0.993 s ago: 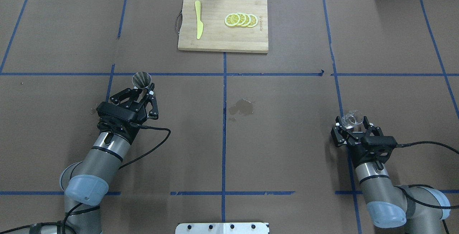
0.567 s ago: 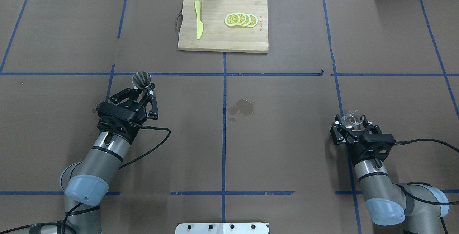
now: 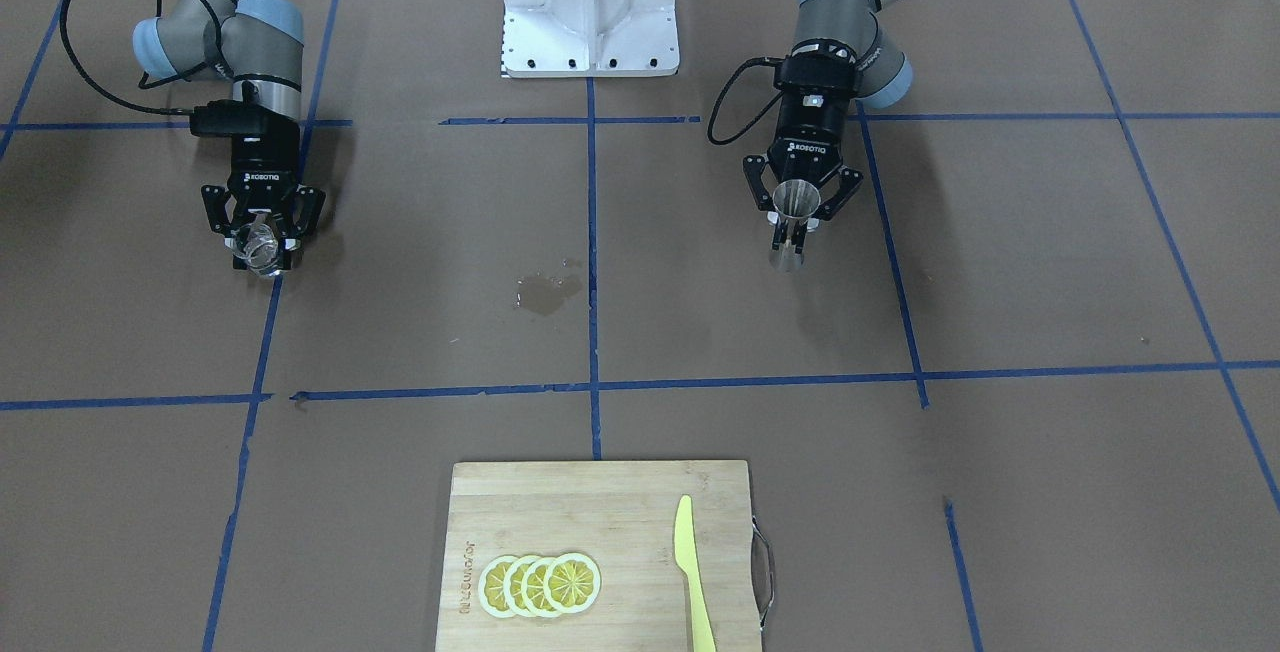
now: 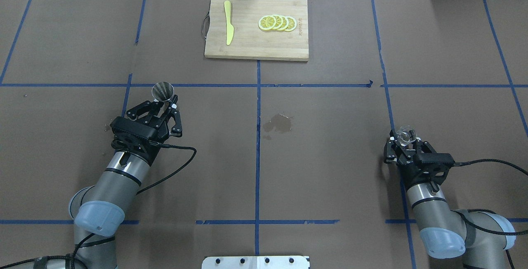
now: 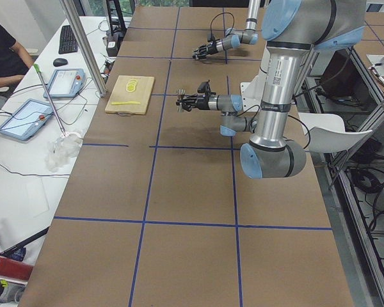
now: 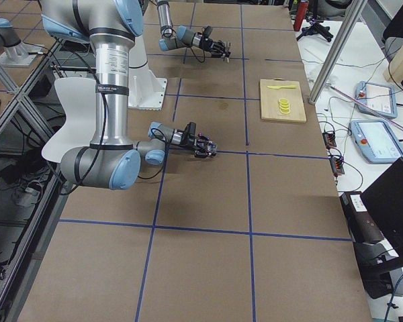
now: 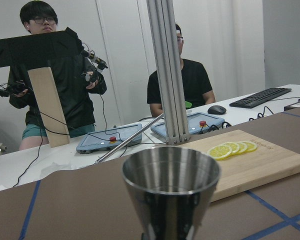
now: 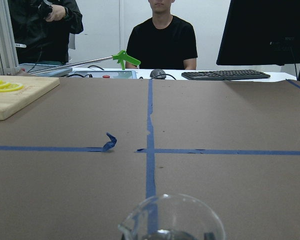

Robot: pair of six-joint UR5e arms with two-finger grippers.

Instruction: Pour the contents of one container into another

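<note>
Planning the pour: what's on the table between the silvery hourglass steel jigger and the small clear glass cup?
In the overhead view, a dark wet stain and a blue tape line lie between jigger and cup.

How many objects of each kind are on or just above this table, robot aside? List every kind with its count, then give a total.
Wooden cutting board: 1
Lemon slices: 4
Yellow knife: 1
Steel jigger: 1
Glass cup: 1
Total: 8
</note>
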